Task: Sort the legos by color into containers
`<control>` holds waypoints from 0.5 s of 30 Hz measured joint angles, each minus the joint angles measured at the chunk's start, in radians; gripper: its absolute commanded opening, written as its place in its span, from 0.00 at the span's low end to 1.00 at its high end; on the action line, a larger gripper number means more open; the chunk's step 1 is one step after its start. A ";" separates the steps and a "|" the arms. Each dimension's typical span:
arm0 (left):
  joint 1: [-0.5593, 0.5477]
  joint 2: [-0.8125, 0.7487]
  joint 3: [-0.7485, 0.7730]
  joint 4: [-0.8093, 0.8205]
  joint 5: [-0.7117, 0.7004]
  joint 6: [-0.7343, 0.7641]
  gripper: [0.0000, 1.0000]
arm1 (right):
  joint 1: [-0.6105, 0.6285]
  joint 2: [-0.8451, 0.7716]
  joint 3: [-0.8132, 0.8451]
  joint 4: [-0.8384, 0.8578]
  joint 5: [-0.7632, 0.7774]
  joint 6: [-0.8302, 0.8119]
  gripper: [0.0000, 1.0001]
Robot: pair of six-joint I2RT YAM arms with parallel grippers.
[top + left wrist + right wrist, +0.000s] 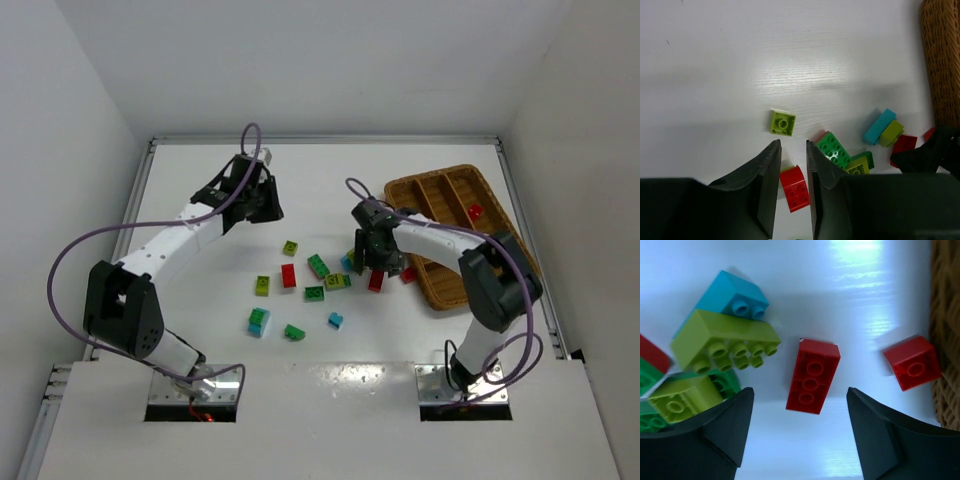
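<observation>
1. Brown wicker tray [432,292] lies at the right side of the white table [330,180] in the top view. One small red brick [475,211] sits in one of its compartments. The other legos are scattered on the table, left of the tray. The right gripper [378,262] hangs just left of the tray, above a long red brick [376,281]. The left gripper [255,200] is well apart from the tray, further left.
2. Left wrist view: the left gripper [792,150] has its jaws a little apart and holds nothing. A red brick [796,187] on the table shows through the gap. A yellow-green brick [782,122] lies just beyond the tips, and a cyan brick [879,126] lies nearer to the tray edge [942,60].
3. Right wrist view: the right gripper [799,390] has its jaws wide apart, one on each side of the long red brick [812,376], not touching it. A square red brick [913,362] lies just beside the tray wall [946,315].
</observation>
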 measured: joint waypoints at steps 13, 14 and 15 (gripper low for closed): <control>0.001 0.000 -0.016 -0.013 -0.011 0.000 0.33 | -0.004 0.079 -0.005 0.026 0.018 0.000 0.14; 0.001 0.000 -0.016 -0.014 -0.012 0.000 0.33 | -0.010 0.054 -0.004 0.009 0.038 0.000 0.14; 0.002 0.000 -0.016 -0.015 -0.012 0.000 0.33 | -0.024 0.023 0.000 -0.010 0.056 -0.001 0.14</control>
